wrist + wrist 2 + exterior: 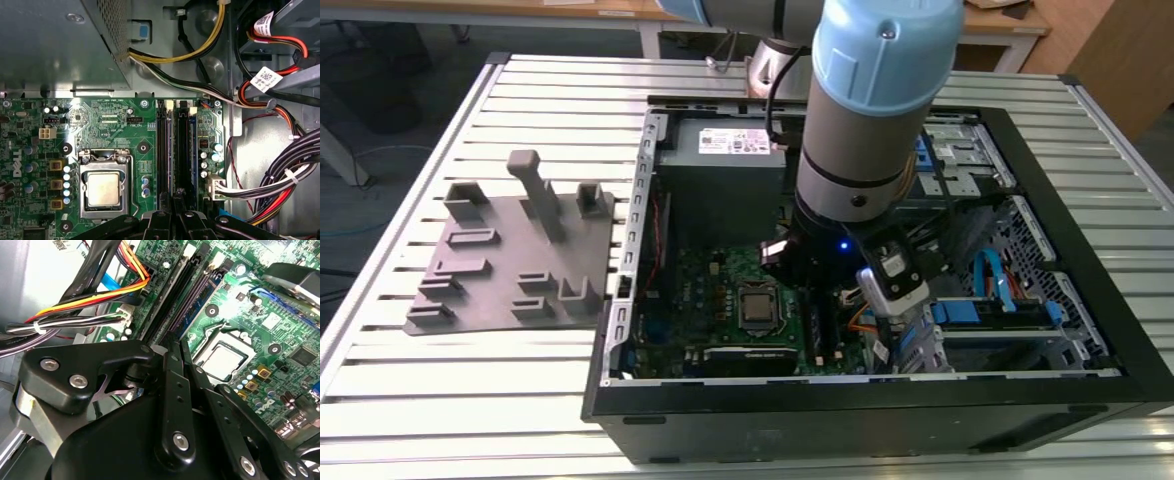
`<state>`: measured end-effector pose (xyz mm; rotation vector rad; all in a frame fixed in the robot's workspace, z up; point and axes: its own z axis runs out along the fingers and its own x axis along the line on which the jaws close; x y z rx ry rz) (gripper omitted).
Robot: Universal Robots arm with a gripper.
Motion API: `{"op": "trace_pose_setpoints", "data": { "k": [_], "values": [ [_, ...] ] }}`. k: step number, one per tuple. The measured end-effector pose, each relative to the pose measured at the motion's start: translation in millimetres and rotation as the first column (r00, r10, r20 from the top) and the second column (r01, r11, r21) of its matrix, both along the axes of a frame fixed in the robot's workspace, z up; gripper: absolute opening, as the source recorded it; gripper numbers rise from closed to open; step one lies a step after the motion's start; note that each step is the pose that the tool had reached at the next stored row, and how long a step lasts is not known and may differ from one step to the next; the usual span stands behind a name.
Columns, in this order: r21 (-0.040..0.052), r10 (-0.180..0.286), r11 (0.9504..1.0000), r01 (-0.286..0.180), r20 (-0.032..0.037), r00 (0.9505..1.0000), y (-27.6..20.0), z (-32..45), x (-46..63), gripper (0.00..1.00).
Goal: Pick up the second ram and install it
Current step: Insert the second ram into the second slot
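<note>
My gripper (177,196) (170,347) hangs low inside the open computer case (854,395), over the motherboard's long black slots (164,150). Its two black fingers are pressed together, and nothing shows between them. A thin blue-green board, the second ram (193,150) (192,311), stands on edge in the slot nearest the cable side, in both wrist views. The fingertips sit over the middle of the slots, just beside that stick; I cannot tell whether they touch it. In the exterior view the arm (867,120) covers the far part of the slots.
The processor socket (104,189) (758,300) lies beside the slots. Bundled coloured cables (280,185) crowd the other side, by the drive bay. The power supply (720,170) fills the case's far end. A grey moulded tray (494,260) stands on the slatted table at the exterior view's left.
</note>
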<state>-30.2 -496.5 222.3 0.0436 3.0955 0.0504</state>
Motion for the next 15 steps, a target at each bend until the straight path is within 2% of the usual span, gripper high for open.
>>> {"op": "trace_pose_setpoints", "data": {
  "k": [5,15],
  "values": [
    [-0.0031,0.000,1.0000,0.000,0.0000,1.0000,0.1,-0.7,-0.1,0.11],
    [-0.0036,0.000,1.0000,0.000,0.0000,1.0000,1.4,-2.2,-0.2,0.11]
  ]
}}
